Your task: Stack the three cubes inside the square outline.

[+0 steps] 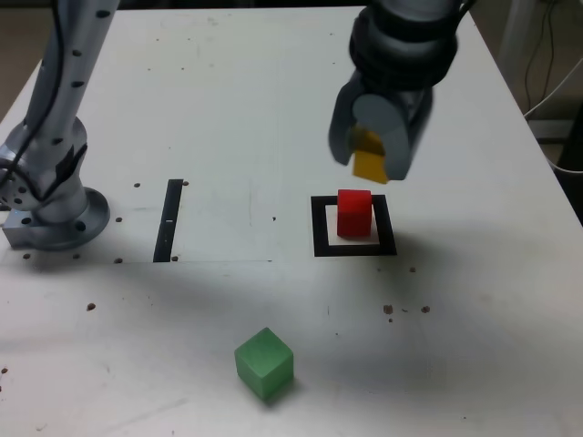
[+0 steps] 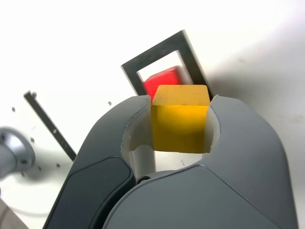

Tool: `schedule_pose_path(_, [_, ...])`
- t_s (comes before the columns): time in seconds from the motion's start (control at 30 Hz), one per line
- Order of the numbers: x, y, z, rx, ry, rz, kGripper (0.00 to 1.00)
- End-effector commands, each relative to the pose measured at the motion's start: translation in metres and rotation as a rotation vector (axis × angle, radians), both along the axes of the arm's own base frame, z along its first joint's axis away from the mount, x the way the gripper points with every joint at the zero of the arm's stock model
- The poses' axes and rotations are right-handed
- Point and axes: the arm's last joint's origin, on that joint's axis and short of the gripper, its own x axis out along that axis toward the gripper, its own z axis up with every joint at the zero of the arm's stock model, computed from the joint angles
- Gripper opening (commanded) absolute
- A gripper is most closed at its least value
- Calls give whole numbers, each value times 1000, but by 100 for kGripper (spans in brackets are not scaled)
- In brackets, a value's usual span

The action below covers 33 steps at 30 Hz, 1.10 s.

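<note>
Above a white counter (image 1: 228, 109), the arm's gripper (image 1: 372, 153) hangs clamped tight on the yellow cube (image 1: 371, 164), carried in the air just above and slightly behind the red cube (image 1: 354, 212), which sits inside the square outline (image 1: 321, 228). The green cube (image 1: 264, 363) waits well apart near the counter's front edge (a thin black strip (image 1: 169, 221) lies to the exterior view's left). The second tier appears to be in hand: the next move calls for centring the yellow cube squarely over the red one, lowering until the faces meet, then releasing without nudging the base.
</note>
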Motion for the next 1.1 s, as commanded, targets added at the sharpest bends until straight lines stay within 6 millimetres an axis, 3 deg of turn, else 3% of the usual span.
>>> schedule_pose_path(0.0, [-5, 6, 0, -9, 8, 48, 27])
schedule_pose_path(0.2, [-6, 15, -15, -34, 29, 130, 27])
schedule_pose_path(1.07, [-5, 23, -34, -93, 59, 170, 27])
